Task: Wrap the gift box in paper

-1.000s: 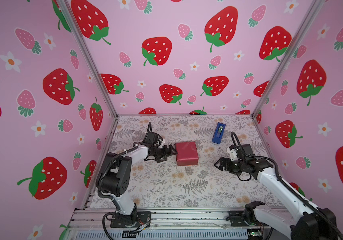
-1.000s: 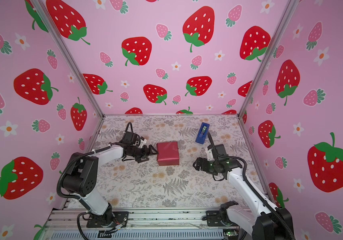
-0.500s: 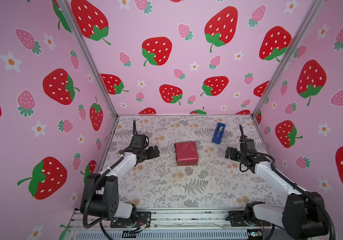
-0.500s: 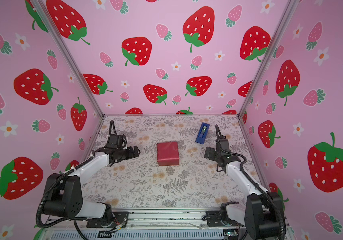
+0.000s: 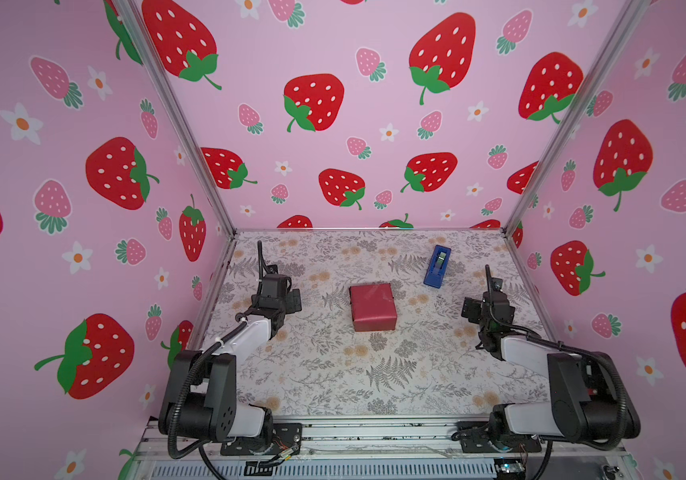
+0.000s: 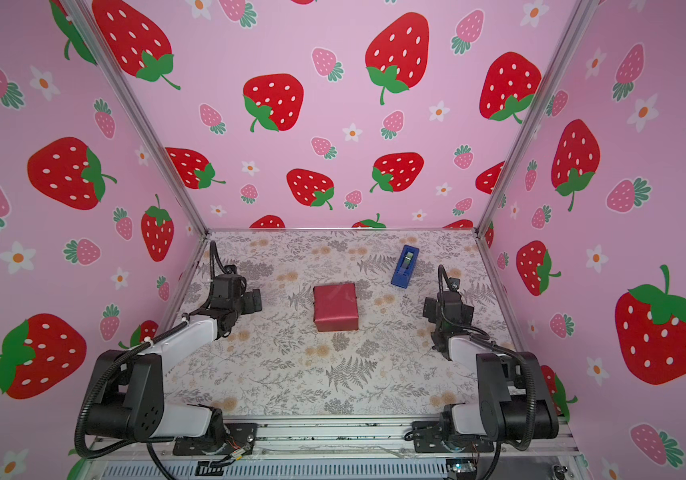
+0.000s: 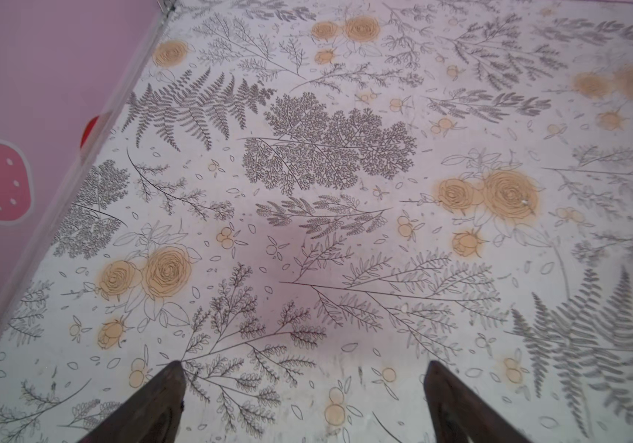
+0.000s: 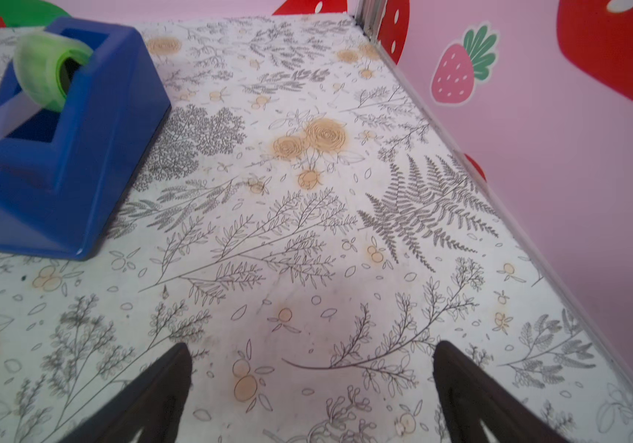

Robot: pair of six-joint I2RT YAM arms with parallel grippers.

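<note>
The dark red paper (image 5: pixel 372 306) (image 6: pixel 335 306) sits in the middle of the table, folded tight into a squarish box shape. The gift box is hidden inside it. In both top views my left gripper (image 5: pixel 287 300) (image 6: pixel 250 300) hangs well to the left of the parcel, clear of it. My right gripper (image 5: pixel 476 309) (image 6: pixel 437 309) hangs well to its right. In the left wrist view the left gripper (image 7: pixel 303 368) is open over bare floral table. In the right wrist view the right gripper (image 8: pixel 313 347) is open too, nothing between its fingers.
A bright blue tape dispenser (image 5: pixel 437 266) (image 6: pixel 404 266) (image 8: pixel 58 145) with a green roll stands at the back right, beyond my right gripper. Pink strawberry walls (image 5: pixel 83 208) close in the left, back and right sides of the floral table (image 5: pixel 333 374).
My left gripper has drawn back to the left from the parcel's left side. My right gripper has moved right and toward the back. Both arms have folded back; the parcel has not moved.
</note>
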